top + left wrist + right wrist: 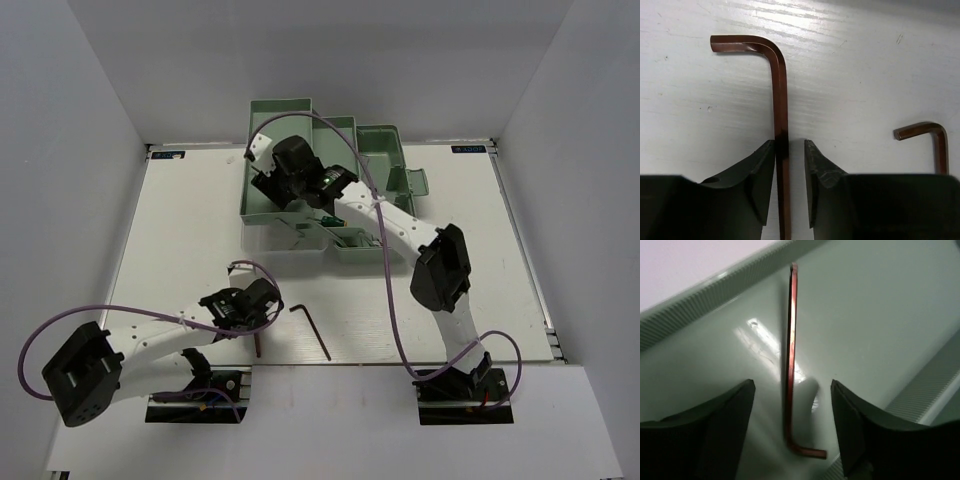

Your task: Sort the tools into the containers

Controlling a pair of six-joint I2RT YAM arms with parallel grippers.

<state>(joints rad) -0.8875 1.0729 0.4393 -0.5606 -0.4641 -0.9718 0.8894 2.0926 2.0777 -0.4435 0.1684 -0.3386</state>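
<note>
Left gripper (790,145) astride hex key (779,85), slim gap; right gripper (792,386) wide over tray (875,305)

Hex key A (779,90): dark reddish-brown, L-shaped, flat on the worktop (865,60), near left. The short leg is at its far end. The long leg runs between the fingers of the left gripper (790,145), against one finger with a gap to the other.

Hex key B (940,152): same colour and shape, flat on the worktop just right of A, apart from it.

Hex key C (790,350): same colour, flat on the glossy floor of a tray (880,315), one end close to a ribbed wall, nothing touching it.

Toolbox (290,108): pale green, folded out, far centre.
</note>
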